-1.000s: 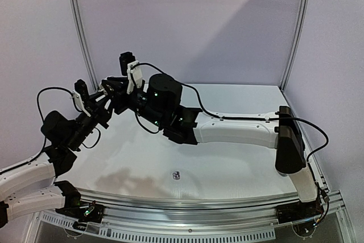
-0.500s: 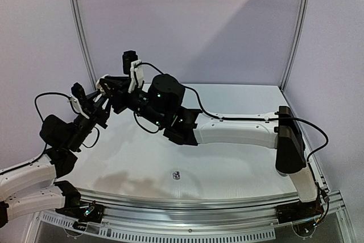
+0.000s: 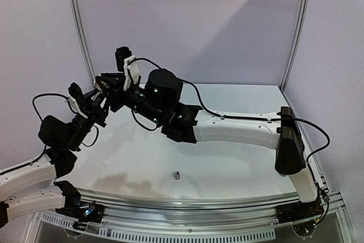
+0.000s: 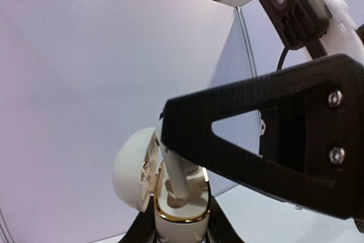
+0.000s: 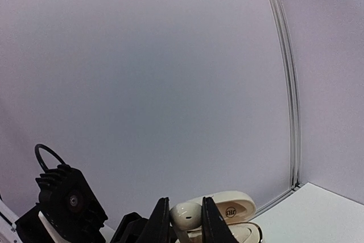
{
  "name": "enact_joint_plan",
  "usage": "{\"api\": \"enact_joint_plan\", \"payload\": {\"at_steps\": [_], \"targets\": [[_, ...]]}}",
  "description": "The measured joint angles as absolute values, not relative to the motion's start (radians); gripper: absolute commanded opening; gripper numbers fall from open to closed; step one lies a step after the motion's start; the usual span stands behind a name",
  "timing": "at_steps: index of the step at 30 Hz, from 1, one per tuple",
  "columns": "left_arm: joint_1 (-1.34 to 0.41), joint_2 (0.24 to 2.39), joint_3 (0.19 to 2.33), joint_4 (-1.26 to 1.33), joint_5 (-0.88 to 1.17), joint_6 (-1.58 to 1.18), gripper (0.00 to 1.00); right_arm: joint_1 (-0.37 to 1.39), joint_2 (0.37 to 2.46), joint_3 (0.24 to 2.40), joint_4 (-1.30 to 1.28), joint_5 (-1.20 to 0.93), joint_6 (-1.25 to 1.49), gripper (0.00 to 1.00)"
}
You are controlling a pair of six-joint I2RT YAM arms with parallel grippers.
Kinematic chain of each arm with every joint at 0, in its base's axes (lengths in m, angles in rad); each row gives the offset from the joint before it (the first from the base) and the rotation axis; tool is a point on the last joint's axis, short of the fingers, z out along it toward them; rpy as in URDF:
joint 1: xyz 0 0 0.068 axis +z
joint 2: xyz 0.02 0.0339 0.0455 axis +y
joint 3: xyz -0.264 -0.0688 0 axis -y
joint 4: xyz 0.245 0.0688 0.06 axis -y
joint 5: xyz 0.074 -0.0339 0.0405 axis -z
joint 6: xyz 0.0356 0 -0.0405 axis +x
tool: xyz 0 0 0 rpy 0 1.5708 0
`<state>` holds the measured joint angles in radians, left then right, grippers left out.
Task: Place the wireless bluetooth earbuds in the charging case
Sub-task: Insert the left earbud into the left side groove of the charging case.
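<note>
1. The left end effector (image 4: 177, 233) is raised above the worktop (image 3: 239, 169) at the far left. Its fingers are narrowed onto the base of the white charging case (image 4: 176, 213), which it holds upright.
2. The case is open, with its gold-edged rim facing up and its lid (image 4: 132, 174) hinged back to the left.
3. The right end effector (image 5: 183, 225) meets the case from the right, its fingers pinched on a glossy white earbud (image 5: 186, 214).
4. That earbud's stem points down into the case's open well. A black finger hides part of it, so I cannot tell whether it is fully seated.
5. Further right, a tiny dark object (image 3: 176, 174), probably another earbud, lies alone on the worktop near the front edge, well apart from both end effectors.
</note>
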<state>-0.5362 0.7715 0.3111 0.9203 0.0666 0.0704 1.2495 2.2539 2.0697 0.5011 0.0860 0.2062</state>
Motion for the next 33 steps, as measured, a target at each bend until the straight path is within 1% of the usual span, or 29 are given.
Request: {"api": "enact_joint_plan", "payload": {"at_steps": [21, 26, 33], "targets": [[-0.534, 0.772, 0.311, 0.908, 0.059, 0.057, 0.00, 1.251, 2.268, 2.076, 0.490, 0.099, 0.167, 0.00], [-0.534, 0.772, 0.311, 0.884, 0.055, 0.049, 0.00, 1.251, 2.267, 2.040, 0.524, 0.115, 0.166, 0.10], [-0.534, 0.773, 0.311, 0.866, 0.057, 0.049, 0.00, 1.250, 2.266, 2.024, 0.541, 0.122, 0.166, 0.15]]}}
